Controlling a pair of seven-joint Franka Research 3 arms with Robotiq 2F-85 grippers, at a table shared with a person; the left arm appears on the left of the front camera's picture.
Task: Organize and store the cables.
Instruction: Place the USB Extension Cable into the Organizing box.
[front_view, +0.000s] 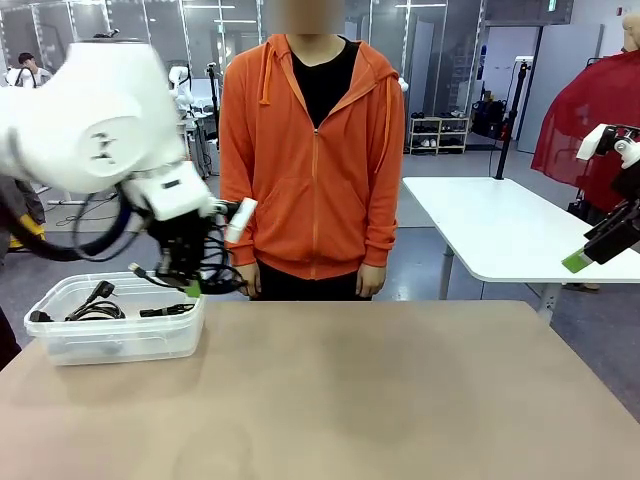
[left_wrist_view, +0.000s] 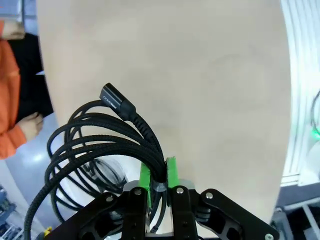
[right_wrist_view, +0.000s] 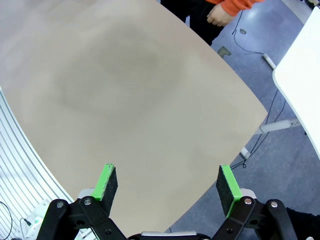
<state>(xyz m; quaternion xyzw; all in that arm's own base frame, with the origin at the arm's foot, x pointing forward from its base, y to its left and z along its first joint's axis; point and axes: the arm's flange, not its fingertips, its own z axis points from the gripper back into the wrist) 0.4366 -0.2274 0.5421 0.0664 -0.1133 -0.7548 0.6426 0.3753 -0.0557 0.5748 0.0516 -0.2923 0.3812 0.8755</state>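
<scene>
Cables: several black coils lay inside the clear plastic bin (front_view: 120, 335) at the tabletop's (front_view: 340, 400) left far corner; one more coiled braided cable (left_wrist_view: 95, 150) hung from the left claw.
Left claw (left_wrist_view: 157, 175): green pads were pinched tight on the bundled cable, its plug end (left_wrist_view: 117, 101) sticking up past the fingertips; in the front view the claw (front_view: 190, 285) hovered at the bin's right rim.
Right claw (right_wrist_view: 165, 182): jaws stood spread wide with nothing between them, raised above the tabletop's right edge.
Person: an orange hoodie (front_view: 315, 150) stood at the far side, hands down.
Tabletop: tan and smooth.
</scene>
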